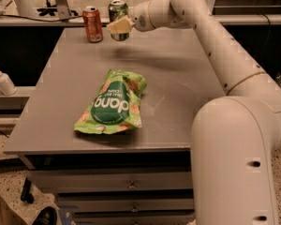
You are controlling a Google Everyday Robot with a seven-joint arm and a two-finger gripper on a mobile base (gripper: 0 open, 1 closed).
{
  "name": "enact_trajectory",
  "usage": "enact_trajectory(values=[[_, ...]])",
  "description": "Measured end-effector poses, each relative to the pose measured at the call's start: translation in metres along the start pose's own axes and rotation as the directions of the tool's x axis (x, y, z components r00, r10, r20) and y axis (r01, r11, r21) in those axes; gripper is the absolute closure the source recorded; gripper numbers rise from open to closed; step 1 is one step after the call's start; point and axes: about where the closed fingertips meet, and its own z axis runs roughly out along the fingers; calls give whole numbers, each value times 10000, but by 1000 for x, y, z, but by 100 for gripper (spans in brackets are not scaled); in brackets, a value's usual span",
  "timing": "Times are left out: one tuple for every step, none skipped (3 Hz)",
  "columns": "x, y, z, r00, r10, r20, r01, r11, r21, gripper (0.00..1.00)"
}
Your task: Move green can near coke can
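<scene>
The green can (118,14), green and silver with a silver top, is held upright in my gripper (120,26) above the far edge of the grey table (178,83). The gripper is shut on its lower half and hides that part. The coke can (92,24), red-orange with a silver top, stands on the table's far left part, just left of the green can with a small gap between them. My white arm reaches in from the right.
A flat green "dang" snack bag (113,104) lies in the table's middle. A white pump bottle (3,80) stands on a ledge at the left. Drawers (131,185) sit under the table front. A counter runs behind the table.
</scene>
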Motion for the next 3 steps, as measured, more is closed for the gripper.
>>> enact_trajectory(values=[[7, -4, 8, 9997, -117, -210, 121, 9998, 169, 100], [13, -17, 17, 9987, -387, -329, 403, 9981, 475, 100], [17, -37, 32, 9977, -560, -385, 593, 9941, 906, 100]])
